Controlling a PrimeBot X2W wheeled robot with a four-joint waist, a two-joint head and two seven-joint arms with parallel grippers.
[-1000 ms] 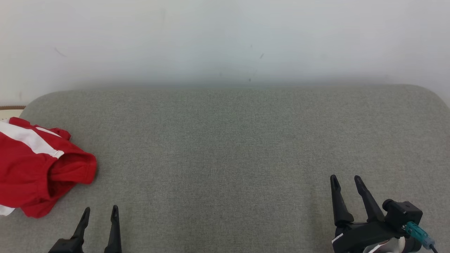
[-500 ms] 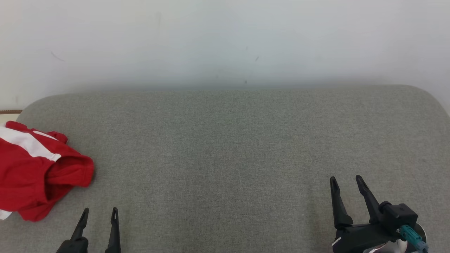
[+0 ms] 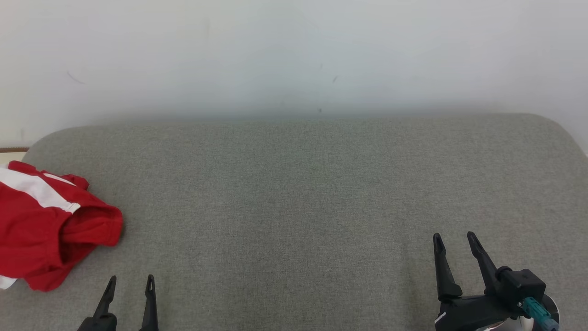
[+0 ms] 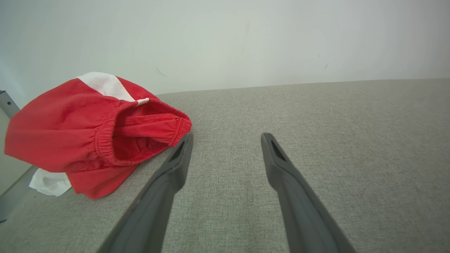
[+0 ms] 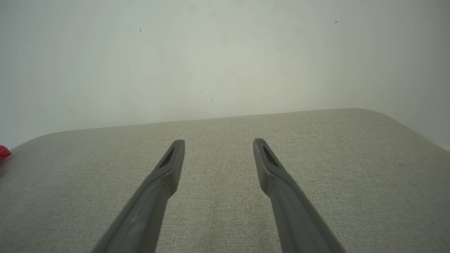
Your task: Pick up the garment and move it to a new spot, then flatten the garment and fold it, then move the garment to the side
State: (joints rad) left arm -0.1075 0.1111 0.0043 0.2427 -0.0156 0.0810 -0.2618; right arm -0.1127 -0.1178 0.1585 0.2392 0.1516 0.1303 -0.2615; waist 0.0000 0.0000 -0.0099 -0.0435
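- Surroundings: a grey fabric-covered worktop (image 3: 298, 193) with rounded far corners, backed by a pale wall (image 3: 294, 55) bearing a few small dark marks. Nothing stands between either pincer and the garment.
- Task item: one red garment (image 3: 46, 230) with a white stripe lies crumpled at the worktop's far left edge, partly cut off by the edge of the head view.
- Left pincer (image 3: 131, 278): at the lower left, fingers parted by a moderate gap, holding nothing. It is near the garment, on its right, and apart from it.
- Right pincer (image 3: 454, 235): at the lower right, well apart from the garment, fingers likewise parted and empty. A teal connector (image 3: 535, 307) sits on its wrist housing.
- Count: one garment, two pincers, two dark fingers on each.
- Left wrist view: the garment's (image 4: 81, 133) elastic waistband opening faces the camera, and a white scrap (image 4: 49, 181) shows under its lower edge; whether it is part of the garment cannot be told.
- Right wrist view: the fingers of the right pincer (image 5: 218, 141) are over bare fabric, with a red sliver of the garment (image 5: 3, 153) at the left border.
- Head view: both pincers and the garment appear together.
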